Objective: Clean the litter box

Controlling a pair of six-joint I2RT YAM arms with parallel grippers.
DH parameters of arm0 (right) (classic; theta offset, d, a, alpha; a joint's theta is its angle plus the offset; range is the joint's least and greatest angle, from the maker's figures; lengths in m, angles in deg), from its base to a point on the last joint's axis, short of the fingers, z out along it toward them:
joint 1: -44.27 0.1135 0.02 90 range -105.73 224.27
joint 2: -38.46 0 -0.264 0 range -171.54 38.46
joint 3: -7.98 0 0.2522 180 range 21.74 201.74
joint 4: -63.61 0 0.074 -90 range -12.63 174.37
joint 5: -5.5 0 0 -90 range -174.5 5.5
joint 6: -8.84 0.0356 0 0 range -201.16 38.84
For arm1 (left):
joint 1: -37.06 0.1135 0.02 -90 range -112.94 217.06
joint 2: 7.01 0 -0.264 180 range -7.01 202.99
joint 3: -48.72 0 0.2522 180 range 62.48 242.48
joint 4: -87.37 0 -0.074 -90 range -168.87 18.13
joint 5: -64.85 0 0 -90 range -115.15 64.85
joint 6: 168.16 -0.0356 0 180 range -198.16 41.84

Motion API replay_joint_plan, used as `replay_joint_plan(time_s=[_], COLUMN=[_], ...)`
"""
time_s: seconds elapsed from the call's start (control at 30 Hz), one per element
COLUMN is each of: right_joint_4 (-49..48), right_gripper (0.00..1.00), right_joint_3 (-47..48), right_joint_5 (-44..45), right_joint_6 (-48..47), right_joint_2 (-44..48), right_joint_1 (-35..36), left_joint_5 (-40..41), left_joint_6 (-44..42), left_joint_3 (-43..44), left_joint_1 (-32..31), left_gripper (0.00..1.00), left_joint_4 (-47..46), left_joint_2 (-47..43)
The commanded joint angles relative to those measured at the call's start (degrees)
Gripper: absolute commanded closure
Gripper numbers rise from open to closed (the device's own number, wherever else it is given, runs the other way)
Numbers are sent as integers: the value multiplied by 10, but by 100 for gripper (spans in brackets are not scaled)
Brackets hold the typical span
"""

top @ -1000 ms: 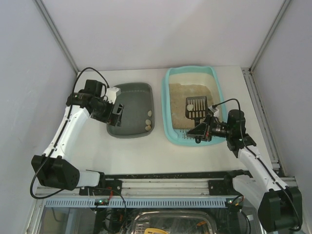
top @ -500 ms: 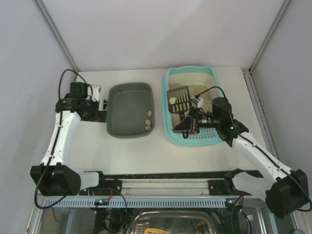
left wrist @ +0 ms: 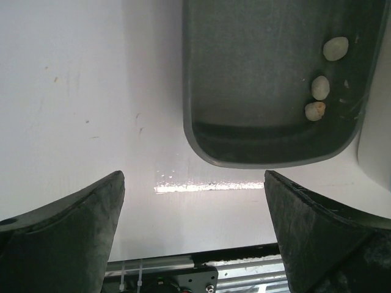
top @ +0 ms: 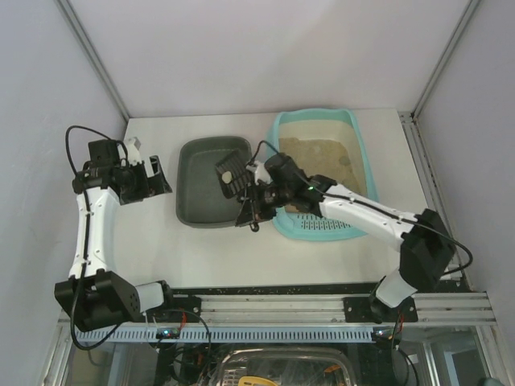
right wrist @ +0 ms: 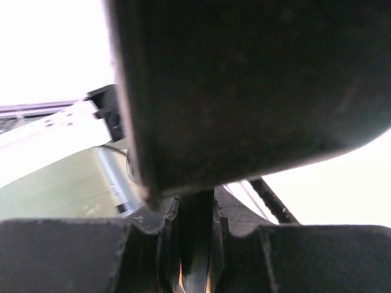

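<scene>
The light-turquoise litter box (top: 355, 129) with beige litter stands right of centre. My right gripper (top: 253, 206) is shut on the handle of a black slotted scoop (top: 232, 174). The scoop's head hangs over the right part of the dark grey tray (top: 197, 173) and carries one pale lump (top: 228, 175). In the right wrist view the scoop's underside (right wrist: 256, 85) fills the top, and its handle (right wrist: 197, 226) is pinched in the right gripper (right wrist: 195, 244). My left gripper (top: 154, 180) is open over bare table left of the tray; the left gripper (left wrist: 195, 244) holds nothing.
Three pale lumps (left wrist: 320, 87) lie at the right end of the grey tray (left wrist: 244, 79). White walls enclose the table on three sides. The arms' mounting rail (top: 265, 310) runs along the near edge.
My right arm has swung the scoop with its lump leftward, from over the litter box to over the grey tray. The left arm has drawn back left, away from the tray.
</scene>
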Motion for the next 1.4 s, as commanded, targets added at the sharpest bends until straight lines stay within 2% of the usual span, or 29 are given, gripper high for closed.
replay_joint_plan(time_s=[0.0, 0.2, 0.4, 0.5, 0.6, 0.77, 0.9, 1.0, 1.23, 1.37], right_joint_4=[78, 185, 341, 403, 440, 460, 462, 453, 478, 506], right_gripper=[100, 100, 100, 100, 100, 100, 100, 100, 100, 100], right_joint_3=[71, 166, 331, 405, 446, 455, 454, 455, 446, 394], right_joint_5=[140, 319, 554, 639, 710, 793, 793, 756, 600, 544], right_joint_6=[-103, -163, -185, -195, -204, -236, -230, -218, -152, -125], right_joint_2=[-50, -130, -235, -287, -322, -352, -352, -331, -200, -117], right_joint_1=[45, 71, 100, 124, 142, 170, 168, 151, 67, 3], left_joint_5=[-34, -44, -43, -32, -19, 25, 65, 64, 44, 12], left_joint_6=[15, 13, -5, -11, -11, -33, -62, -72, -165, -218], left_joint_3=[-24, -52, -50, -45, -38, -22, 7, 45, 189, 258], left_joint_1=[3, 3, 4, 4, 2, -22, -49, -58, -128, -166], left_gripper=[0, 0, 0, 0, 0, 0, 0, 0, 0, 0], left_joint_4=[-20, -22, -7, -2, -5, -9, -5, 6, 92, 124], left_joint_2=[-31, -52, -36, -30, -30, -30, -21, -3, 75, 121])
